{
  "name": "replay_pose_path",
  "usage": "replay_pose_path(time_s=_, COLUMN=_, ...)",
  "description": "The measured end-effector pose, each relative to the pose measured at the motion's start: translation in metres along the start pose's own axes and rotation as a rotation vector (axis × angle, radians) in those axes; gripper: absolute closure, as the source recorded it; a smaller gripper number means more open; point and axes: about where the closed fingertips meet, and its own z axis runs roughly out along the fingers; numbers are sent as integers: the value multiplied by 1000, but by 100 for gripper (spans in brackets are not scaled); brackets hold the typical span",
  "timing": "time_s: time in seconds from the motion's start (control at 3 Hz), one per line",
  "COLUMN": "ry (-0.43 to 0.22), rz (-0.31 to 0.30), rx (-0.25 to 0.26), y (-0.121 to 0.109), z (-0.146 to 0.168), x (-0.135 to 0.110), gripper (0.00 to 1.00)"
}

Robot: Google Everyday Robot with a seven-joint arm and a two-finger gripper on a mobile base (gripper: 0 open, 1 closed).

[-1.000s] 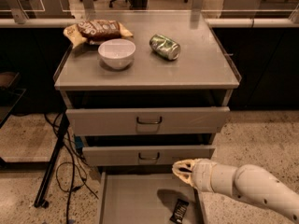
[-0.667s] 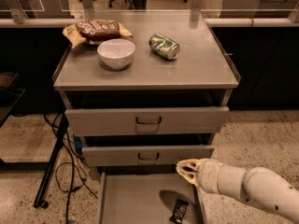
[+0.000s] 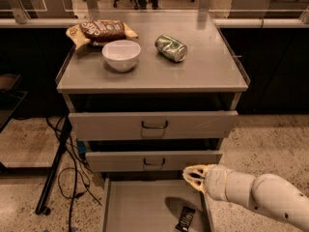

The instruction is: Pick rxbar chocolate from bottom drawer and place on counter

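The rxbar chocolate [image 3: 185, 219] is a small black wrapper with white lettering, lying flat on the floor of the open bottom drawer [image 3: 140, 204] near its right wall. My gripper [image 3: 193, 176] hangs at the end of the white arm, above the drawer's right rear part and just in front of the middle drawer's face. It is up and slightly to the right of the bar, not touching it. The counter [image 3: 203, 74] is the grey top of the cabinet.
On the counter stand a white bowl [image 3: 121, 54], a brown chip bag [image 3: 102, 31] behind it and a dented green can [image 3: 171, 48] lying on its side. Two upper drawers with loop handles [image 3: 154, 125] sit slightly ajar. Black cables and a stand leg [image 3: 54, 173] lie at left.
The gripper and arm have drifted slightly to the right and up over the open drawer. The bar has not moved.
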Motion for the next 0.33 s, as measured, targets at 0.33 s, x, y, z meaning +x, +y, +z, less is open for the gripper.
replay_pose_path(time_s=0.33, ry=0, rz=0, rx=0, y=0, z=0, x=0, gripper=24)
